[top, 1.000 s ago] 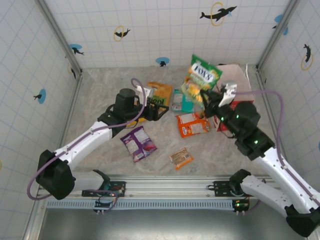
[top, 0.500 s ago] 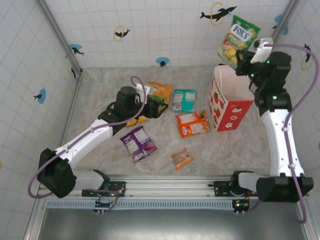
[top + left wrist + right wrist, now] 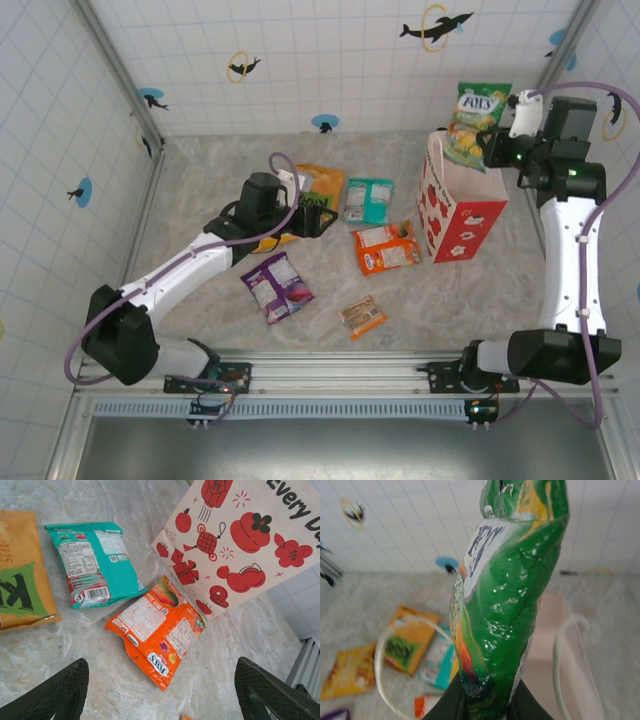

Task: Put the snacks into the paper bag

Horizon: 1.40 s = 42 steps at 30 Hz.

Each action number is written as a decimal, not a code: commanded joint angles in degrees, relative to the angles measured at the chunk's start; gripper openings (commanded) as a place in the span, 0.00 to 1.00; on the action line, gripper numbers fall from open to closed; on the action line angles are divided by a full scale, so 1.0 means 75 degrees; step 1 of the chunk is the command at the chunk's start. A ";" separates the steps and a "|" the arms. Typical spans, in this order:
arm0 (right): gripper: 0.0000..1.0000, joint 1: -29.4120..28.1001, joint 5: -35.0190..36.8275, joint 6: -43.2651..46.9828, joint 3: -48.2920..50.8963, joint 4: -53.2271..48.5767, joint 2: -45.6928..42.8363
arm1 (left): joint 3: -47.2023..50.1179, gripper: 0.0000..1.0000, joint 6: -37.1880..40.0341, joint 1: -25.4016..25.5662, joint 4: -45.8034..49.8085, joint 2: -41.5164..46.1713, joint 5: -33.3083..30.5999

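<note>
Right fingers [image 3: 451,707] pinch green snack packet [image 3: 476,122] above paper bag [image 3: 465,215] mouth, not yet dropped. Left fingers [image 3: 50,695] gape wide, empty, over counter [image 3: 200,180] w/ approx. six packets [image 3: 385,247] left; task looks barely begun.

White shells, black joints on my left arm [image 3: 185,270] and right arm [image 3: 565,250]; a purple cable [image 3: 292,185] loops along each. My fingers [image 3: 55,695]: dark, cross-hatched pads.

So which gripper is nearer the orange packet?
Left. The left gripper is open just short of the orange packet; the right gripper is raised over the paper bag, gripping the green packet.
</note>
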<state>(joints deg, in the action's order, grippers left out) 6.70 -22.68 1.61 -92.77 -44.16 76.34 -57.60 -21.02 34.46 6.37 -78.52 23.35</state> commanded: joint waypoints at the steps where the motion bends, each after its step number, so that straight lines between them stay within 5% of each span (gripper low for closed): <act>1: 0.05 -0.0081 0.0624 0.0838 -0.0731 -0.1527 0.0091 | -0.0265 0.77 0.0056 -0.0021 0.0132 -0.0133 0.0171; 7: 0.05 -0.1066 0.2196 0.1182 -0.0815 -0.2440 0.0427 | -0.0298 0.76 -0.0034 -0.0012 0.0116 -0.0253 0.0264; 26: 0.10 -0.1639 0.2809 0.0929 -0.1832 -0.3157 0.2122 | -0.0546 0.75 0.0182 -0.0012 0.0690 -0.0344 0.0085; 36: 0.37 -0.1623 0.2578 0.0771 -0.2073 -0.3075 0.2093 | -0.0583 0.74 0.0247 -0.0020 0.0710 -0.0237 -0.0299; 42: 0.41 -0.1537 0.2368 0.0544 -0.2072 -0.2715 0.1450 | -0.0715 0.74 0.0118 -0.0034 0.0923 -0.0265 -0.0256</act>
<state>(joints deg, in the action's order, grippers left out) -5.13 -3.42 6.90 -106.13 -66.63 91.22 -60.66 -20.78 34.46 11.62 -80.68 21.89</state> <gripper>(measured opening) 0.410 0.741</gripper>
